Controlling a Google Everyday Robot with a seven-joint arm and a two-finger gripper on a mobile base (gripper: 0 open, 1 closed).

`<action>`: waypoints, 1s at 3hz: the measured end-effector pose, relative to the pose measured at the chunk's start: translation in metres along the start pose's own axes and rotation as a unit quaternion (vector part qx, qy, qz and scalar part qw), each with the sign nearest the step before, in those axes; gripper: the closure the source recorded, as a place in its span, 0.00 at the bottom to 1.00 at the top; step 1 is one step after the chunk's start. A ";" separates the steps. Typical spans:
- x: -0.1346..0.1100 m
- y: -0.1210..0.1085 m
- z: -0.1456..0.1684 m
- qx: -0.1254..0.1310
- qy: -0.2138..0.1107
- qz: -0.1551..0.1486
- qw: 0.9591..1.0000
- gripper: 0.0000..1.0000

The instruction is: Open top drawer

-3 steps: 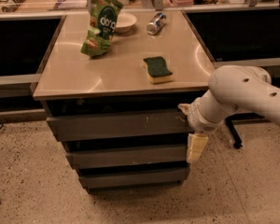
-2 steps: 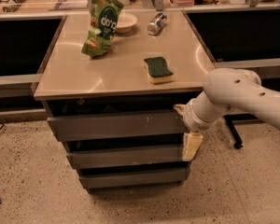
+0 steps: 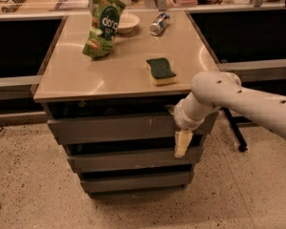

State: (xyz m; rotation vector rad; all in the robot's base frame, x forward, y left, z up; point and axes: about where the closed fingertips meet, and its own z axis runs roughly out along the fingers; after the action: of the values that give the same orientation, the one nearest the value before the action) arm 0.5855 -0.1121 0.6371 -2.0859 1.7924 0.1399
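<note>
The top drawer [image 3: 114, 126] is the widest grey handleless front under the tabletop, with pale scratch marks right of centre. It stands slightly out from the cabinet, with a dark gap above it. Two slimmer grey drawer fronts [image 3: 133, 159] lie below it. My gripper [image 3: 182, 143] hangs from the white arm [image 3: 238, 99] at the right end of the top drawer, its cream fingertip pointing down past the drawer's lower edge.
On the beige tabletop [image 3: 71, 75] are a green chip bag [image 3: 103, 26], a white bowl [image 3: 125, 22], a silver can [image 3: 159, 24] and a green-yellow sponge [image 3: 161, 71]. Dark counters flank the cabinet on both sides. A chair base [image 3: 236, 132] stands at the right.
My arm and gripper have shifted a little to the left along the drawer's right end. The drawer front looks the same.
</note>
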 end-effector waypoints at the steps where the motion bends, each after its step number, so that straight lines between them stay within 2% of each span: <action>1: 0.000 0.000 0.000 0.000 0.000 0.000 1.000 0.00; 2: -0.005 0.008 -0.001 -0.021 -0.001 0.004 1.000 0.00; 3: -0.012 0.030 -0.004 -0.069 -0.003 0.025 0.997 0.00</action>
State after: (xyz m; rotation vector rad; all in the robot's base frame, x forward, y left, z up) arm 0.5535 -0.1057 0.6374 -2.1308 1.8810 0.2903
